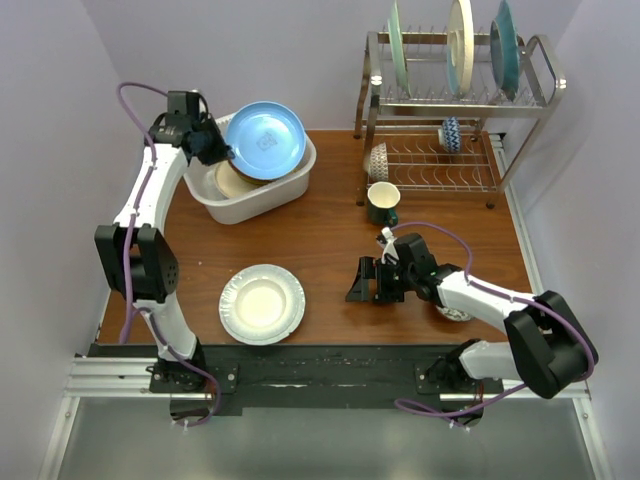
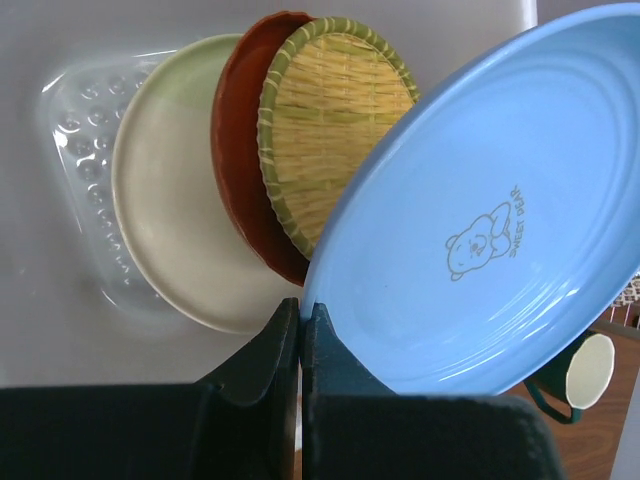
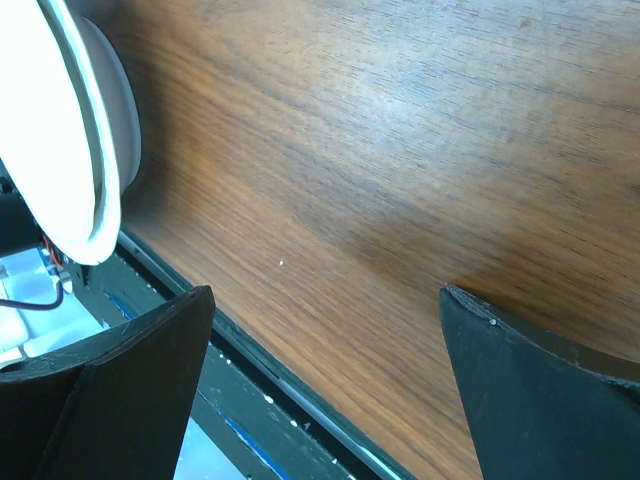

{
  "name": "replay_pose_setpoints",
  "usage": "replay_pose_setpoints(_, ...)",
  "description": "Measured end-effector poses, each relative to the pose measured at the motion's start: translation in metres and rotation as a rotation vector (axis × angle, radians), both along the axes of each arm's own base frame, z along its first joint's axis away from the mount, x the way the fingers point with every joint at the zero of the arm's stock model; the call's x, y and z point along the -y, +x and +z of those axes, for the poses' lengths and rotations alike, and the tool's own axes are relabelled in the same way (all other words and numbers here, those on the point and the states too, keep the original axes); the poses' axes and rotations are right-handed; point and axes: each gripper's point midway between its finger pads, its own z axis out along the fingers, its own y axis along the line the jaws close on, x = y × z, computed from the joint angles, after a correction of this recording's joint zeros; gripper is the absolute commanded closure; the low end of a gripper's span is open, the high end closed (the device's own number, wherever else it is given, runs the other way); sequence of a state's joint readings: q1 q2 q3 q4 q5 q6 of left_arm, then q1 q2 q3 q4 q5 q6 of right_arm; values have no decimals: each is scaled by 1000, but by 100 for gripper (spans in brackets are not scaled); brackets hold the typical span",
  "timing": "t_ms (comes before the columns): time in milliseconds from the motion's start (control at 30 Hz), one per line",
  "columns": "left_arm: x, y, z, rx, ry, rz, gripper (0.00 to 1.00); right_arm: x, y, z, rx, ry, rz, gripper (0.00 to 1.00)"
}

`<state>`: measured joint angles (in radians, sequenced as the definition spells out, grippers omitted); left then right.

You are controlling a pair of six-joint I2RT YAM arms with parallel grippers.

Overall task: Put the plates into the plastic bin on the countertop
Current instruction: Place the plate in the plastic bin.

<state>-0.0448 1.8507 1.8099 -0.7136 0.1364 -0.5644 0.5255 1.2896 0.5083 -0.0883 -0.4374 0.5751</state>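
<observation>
A pale, faintly lilac back wall (image 1: 300, 50) closed off the far side, with a left wall (image 1: 50, 150) and a right wall (image 1: 600, 180) of the same colour running toward the camera. Between them lay a worktop (image 1: 320, 225) of dark reddish-brown wood with a clear grain. A steel wire dish rack (image 1: 440, 170) stood at its far right corner, near the back wall. Along the near edge ran a black strip (image 1: 330, 365) on a silvery metal rail (image 1: 100, 372), and below that lay a plain grey surface (image 1: 400, 445). The light was soft and even, leaving a pale sheen on the wood in the right wrist view.
</observation>
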Motion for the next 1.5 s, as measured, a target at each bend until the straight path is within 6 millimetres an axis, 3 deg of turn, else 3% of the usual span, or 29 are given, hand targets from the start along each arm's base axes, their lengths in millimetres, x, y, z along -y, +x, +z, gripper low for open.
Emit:
replay_pose_setpoints(400,-15,44,-22,-26,-45,36,100,-3,2,-1,2,11,7,1)
replay_pose_setpoints(833,-54,47,-49,-87,-34,117,98,-10,7,-1,1,32,21,1)
replay_pose_setpoints(900,-59,48,-54,-97,-37,124,86,-10,7,0,1,34,23,1)
replay_pose_setpoints(933,-61,48,-56,-102,-39,127,64,-11,8,0,1,36,24,1)
replay_pose_setpoints(967,-62,48,-58,-105,-41,126,55,-11,7,0,1,38,26,1)
replay_pose_setpoints(1133,-64,46,-63,-123,-45,121,28,-12,7,0,0,40,28,1)
replay_pose_setpoints(1167,-64,46,-63,-123,-43,122,27,-12,7,0,0,40,28,1)
replay_pose_setpoints(1233,-65,46,-64,-120,-39,125,1,-12,7,0,0,40,28,1)
replay_pose_setpoints(1367,-68,39,-60,-122,-22,141,0,-12,7,0,0,40,28,1)
replay_pose_setpoints(1500,-69,36,-32,-65,-18,143,0,-12,7,0,0,40,28,1)
